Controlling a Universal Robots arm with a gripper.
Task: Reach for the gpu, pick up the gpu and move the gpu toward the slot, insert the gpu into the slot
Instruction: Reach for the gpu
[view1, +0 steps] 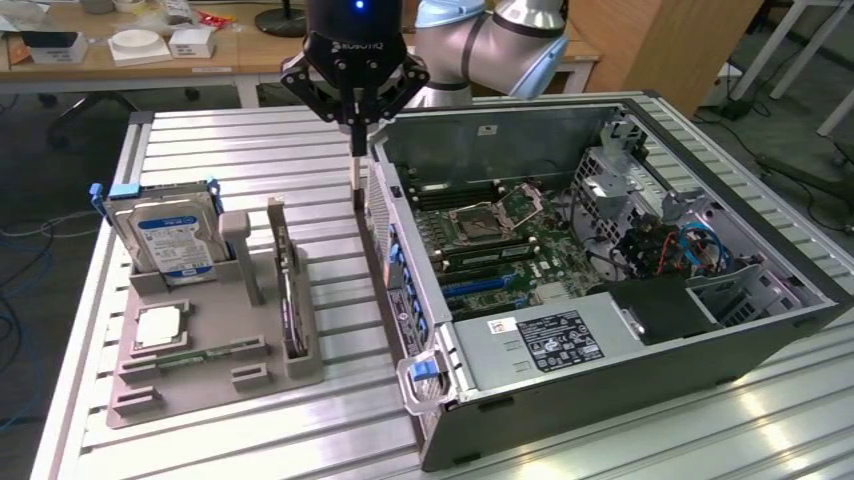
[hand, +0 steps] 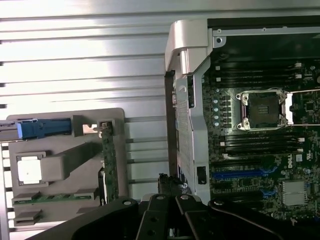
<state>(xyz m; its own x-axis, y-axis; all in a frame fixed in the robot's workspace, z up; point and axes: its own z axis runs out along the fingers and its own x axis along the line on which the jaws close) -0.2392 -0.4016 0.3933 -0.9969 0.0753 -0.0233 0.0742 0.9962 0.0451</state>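
The gpu (view1: 287, 292) is a thin dark card standing on edge in the right-hand groove of the grey holder tray (view1: 200, 385); in the wrist view the gpu (hand: 110, 167) shows as a green-edged strip. My gripper (view1: 356, 150) hangs above the table in the gap between the tray and the computer case, apart from the gpu and further back than it. Its fingers are shut together with nothing between them, and the gripper (hand: 167, 202) looks the same in the wrist view. Blue slots (view1: 481, 285) lie on the motherboard inside the open case; they also show as blue slots (hand: 245, 174).
A blue-labelled hard drive (view1: 167, 235) stands in the tray's rear groove and a square silver chip (view1: 160, 325) lies flat in front of it. The open case (view1: 641, 290) has a tall metal side wall (view1: 400, 270) facing the tray. A cluttered desk stands behind.
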